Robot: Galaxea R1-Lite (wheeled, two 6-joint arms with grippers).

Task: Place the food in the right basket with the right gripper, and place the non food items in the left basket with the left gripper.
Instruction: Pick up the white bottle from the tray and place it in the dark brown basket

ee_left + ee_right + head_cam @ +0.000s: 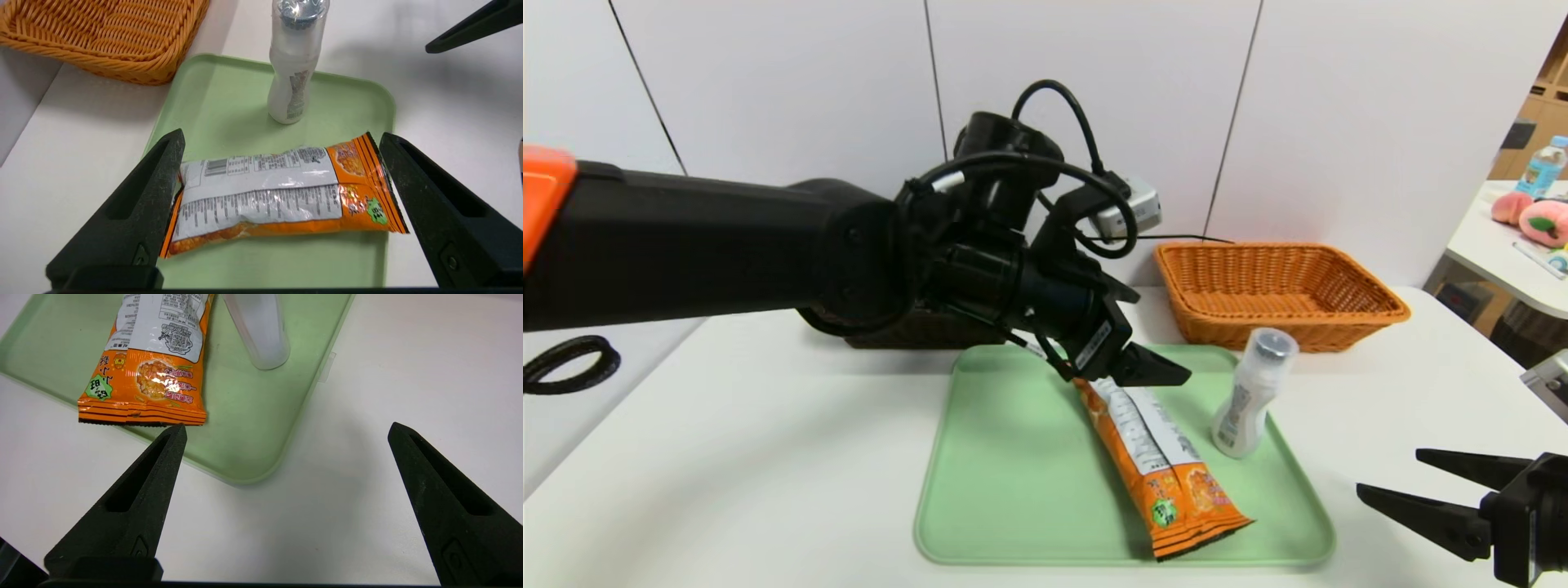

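Observation:
The food, a long orange packet [1164,457] [282,196] [151,371], lies on a green tray [1013,490] [229,102] [253,428]. A white waisted bottle [1252,392] [295,65] stands upright beside it on the tray's right part. My left gripper [1147,369] [282,136] hangs open above the packet's far end, holding nothing. My right gripper [1390,472] [287,426] is open and empty over the table, off the tray's near right corner. The right basket [1282,290] [110,36] sits at the back right. The left basket [923,331] is mostly hidden behind my left arm.
A black cable loop [568,363] hangs from my left arm. A second table at the far right carries plush peaches [1543,220] and a drink bottle [1547,167]. A white wall stands right behind the baskets.

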